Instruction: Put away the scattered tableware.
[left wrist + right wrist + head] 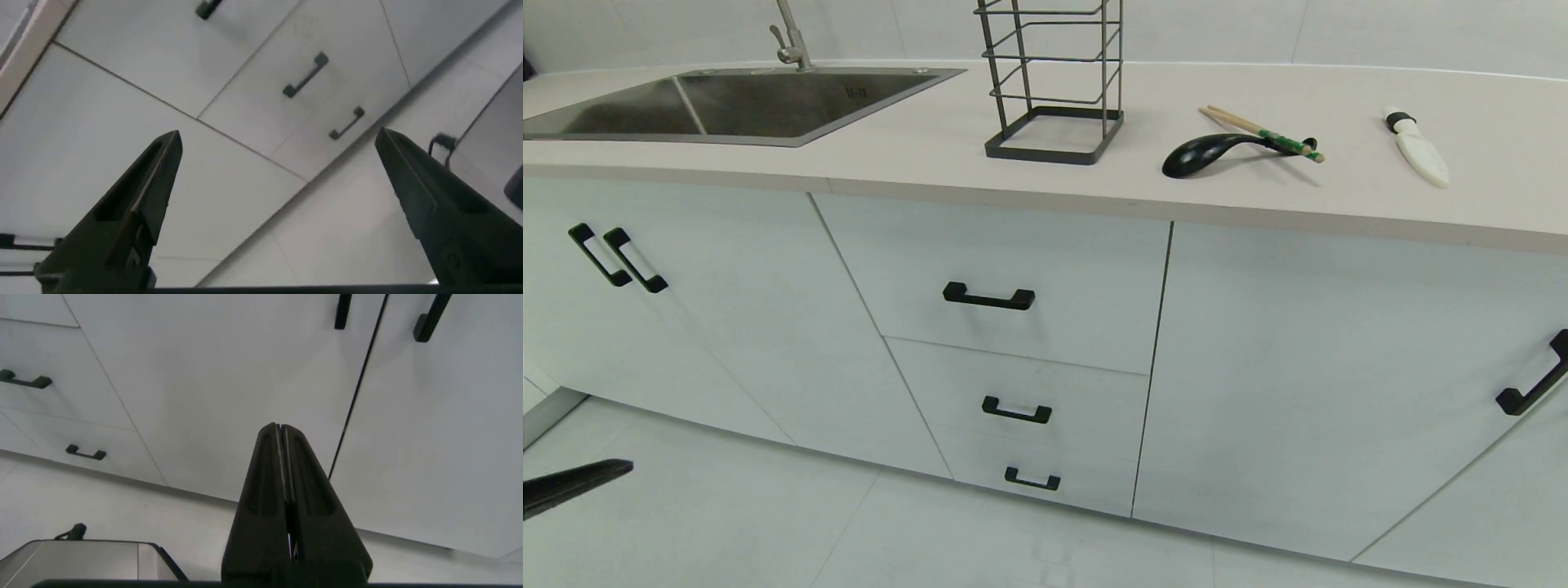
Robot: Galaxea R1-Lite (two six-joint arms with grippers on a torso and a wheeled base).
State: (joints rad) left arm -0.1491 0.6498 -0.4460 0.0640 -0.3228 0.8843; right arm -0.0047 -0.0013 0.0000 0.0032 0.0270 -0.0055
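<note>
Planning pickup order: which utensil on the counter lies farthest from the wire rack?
The white knife, lying alone; the black spoon and chopsticks overlap, nearer the rack.

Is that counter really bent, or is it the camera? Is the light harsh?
Head view: the countertop edge bows, likely wide-lens distortion; even light, only a faint shadow beside the black spoon. Left wrist view: the open left hand shows dark against pale cabinets.
</note>
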